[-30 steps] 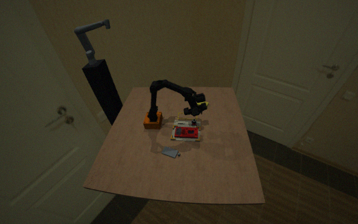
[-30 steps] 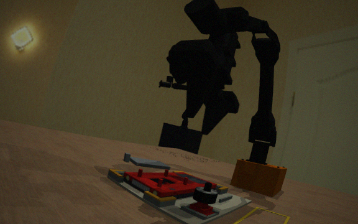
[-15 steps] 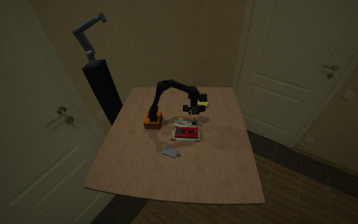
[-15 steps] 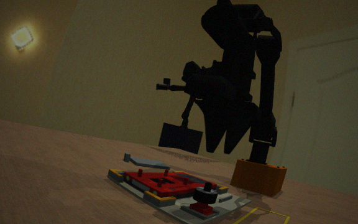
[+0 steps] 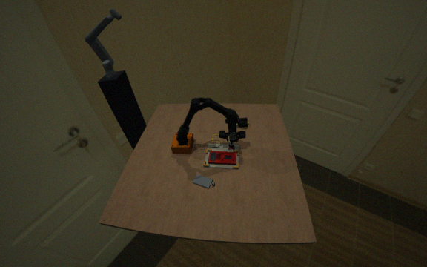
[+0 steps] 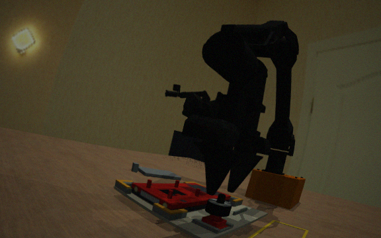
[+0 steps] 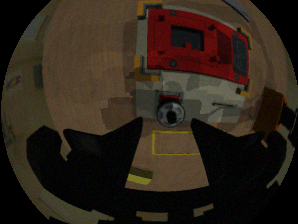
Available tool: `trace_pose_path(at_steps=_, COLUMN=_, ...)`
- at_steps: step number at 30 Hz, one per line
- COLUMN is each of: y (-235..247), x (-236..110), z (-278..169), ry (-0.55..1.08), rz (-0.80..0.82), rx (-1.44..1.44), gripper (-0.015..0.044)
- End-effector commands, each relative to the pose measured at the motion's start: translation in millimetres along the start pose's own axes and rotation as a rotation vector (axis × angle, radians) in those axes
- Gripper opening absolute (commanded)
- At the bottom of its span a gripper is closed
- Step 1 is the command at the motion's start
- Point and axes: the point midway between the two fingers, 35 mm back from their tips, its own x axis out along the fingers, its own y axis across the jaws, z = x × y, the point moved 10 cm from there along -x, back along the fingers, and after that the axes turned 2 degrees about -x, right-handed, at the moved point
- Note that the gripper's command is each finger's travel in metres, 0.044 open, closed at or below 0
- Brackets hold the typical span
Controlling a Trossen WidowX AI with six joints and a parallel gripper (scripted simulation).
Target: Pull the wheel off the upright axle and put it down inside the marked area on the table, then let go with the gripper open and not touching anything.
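The black wheel (image 6: 218, 207) (image 7: 170, 113) sits on the upright axle, above a red foot at the near end of the grey board (image 6: 190, 226) (image 5: 222, 165). In the top view the wheel is mostly hidden under the gripper. My gripper (image 6: 222, 191) (image 7: 166, 120) (image 5: 232, 144) is open and points straight down, its fingertips just above the wheel, one on each side of the axle top, touching nothing. The marked area is a yellow outline (image 6: 290, 225) (image 7: 153, 143) on the table right beside the board's wheel end.
A red plate with pegs (image 6: 174, 193) (image 7: 193, 46) (image 5: 222, 157) covers most of the board. A loose grey plate (image 5: 203, 181) (image 6: 155, 172) lies on the table nearby. The arm's orange base (image 5: 182, 145) (image 6: 274, 190) stands close by. A small yellow block (image 7: 140, 177) shows between the fingers.
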Motion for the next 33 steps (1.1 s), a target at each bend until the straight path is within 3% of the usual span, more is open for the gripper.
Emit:
trace_pose_path(at_steps=1, y=-4.1, x=27.7, z=-1.2, ry=-0.007, rz=-0.021, rx=0.000, gripper=0.0300)
trace_pose_path(at_steps=5, y=-4.1, x=27.7, z=-1.2, ry=-0.007, rz=-0.021, rx=0.000, gripper=0.0300)
trace_pose_path(at_steps=9, y=-4.3, x=24.2, z=-1.1, ry=-0.002, rz=-0.028, rx=-0.003, gripper=0.0195)
trace_pose_path(at_steps=17, y=-4.3, x=24.2, z=-1.1, ry=-0.002, rz=-0.028, rx=-0.003, gripper=0.0142)
trace_pose_path(at_steps=23, y=-4.2, x=23.1, z=-1.1, ry=-0.002, rz=-0.028, rx=-0.003, gripper=0.0000)
trace_pose_path(at_steps=33, y=-4.0, x=19.8, z=-1.2, ry=-0.002, rz=-0.028, rx=-0.003, gripper=0.0000)
